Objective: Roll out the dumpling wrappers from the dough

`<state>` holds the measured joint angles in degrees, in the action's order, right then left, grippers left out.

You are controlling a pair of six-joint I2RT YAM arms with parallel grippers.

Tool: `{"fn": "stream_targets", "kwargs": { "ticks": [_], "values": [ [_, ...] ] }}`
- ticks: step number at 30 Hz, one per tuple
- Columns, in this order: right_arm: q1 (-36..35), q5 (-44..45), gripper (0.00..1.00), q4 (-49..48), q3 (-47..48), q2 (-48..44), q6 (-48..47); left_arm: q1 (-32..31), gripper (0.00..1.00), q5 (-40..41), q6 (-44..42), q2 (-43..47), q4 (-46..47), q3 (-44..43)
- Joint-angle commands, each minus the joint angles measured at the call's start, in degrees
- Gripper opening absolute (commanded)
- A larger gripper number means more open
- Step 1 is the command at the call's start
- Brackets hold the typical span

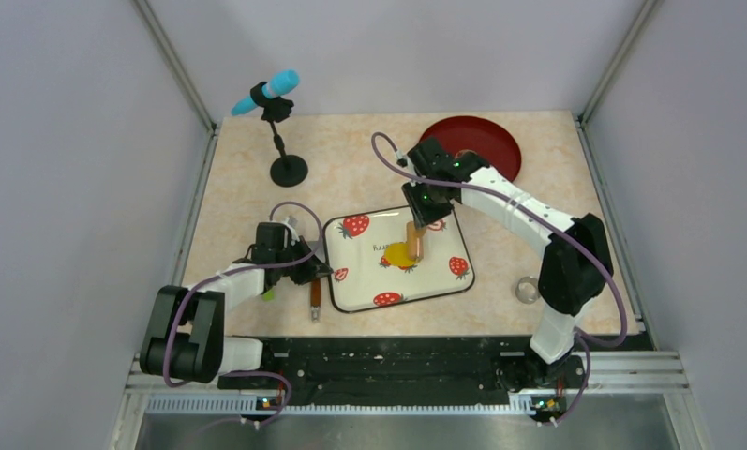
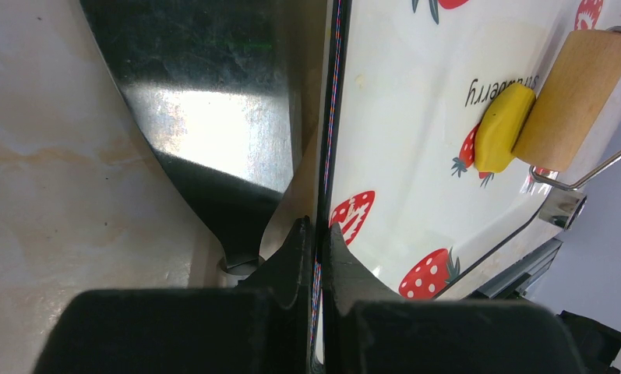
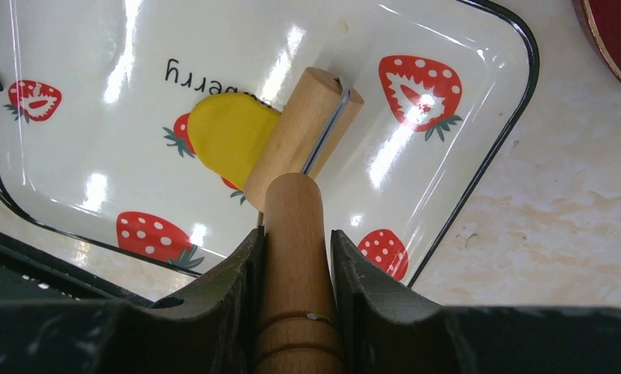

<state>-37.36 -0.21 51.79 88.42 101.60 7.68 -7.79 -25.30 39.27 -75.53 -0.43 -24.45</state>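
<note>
A lump of bright yellow dough [image 3: 223,139] is seen near the middle of a rectangular white tray [image 3: 490,58] with a black rim and red strawberry prints. The tray is set on a beige marbled worktop [image 1: 351,159]. The dough is pressed against the tan wooden barrel of a small roller [image 3: 303,128] and juts out from it toward the left of the right wrist frame. There the barrel's long axis is slanted from lower left to upper right. The dough's own long axis appears to be laid along the barrel, though its rounded outline makes this hard to settle. The roller's wooden handle is clamped between the right arm's fingers [image 3: 243,273], which are kept partly apart by it.

In the left wrist view, the left arm's fingers [image 2: 301,253] are pinched fully together on the tray's rim. Only that view shows the dough's thickness, a chunky wedge rather than a sheet, and a dark glossy blade [image 2: 213,132] laid beside the tray. The top view takes in a dark red round plate [image 1: 477,141] at upper right, a small metal ring [image 1: 527,290] at lower right, and a blue-headed microphone [image 1: 271,91] on a black stand at upper left.
</note>
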Motion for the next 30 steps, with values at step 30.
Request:
{"fn": "stream_targets", "kwargs": {
  "ticks": [30],
  "values": [
    [2.48, 3.54, 0.00, -4.05, -17.78, 11.48, -0.84, 1.02, 0.00, 5.48, -1.98, -0.16, -3.08, 0.54]
  ]
}}
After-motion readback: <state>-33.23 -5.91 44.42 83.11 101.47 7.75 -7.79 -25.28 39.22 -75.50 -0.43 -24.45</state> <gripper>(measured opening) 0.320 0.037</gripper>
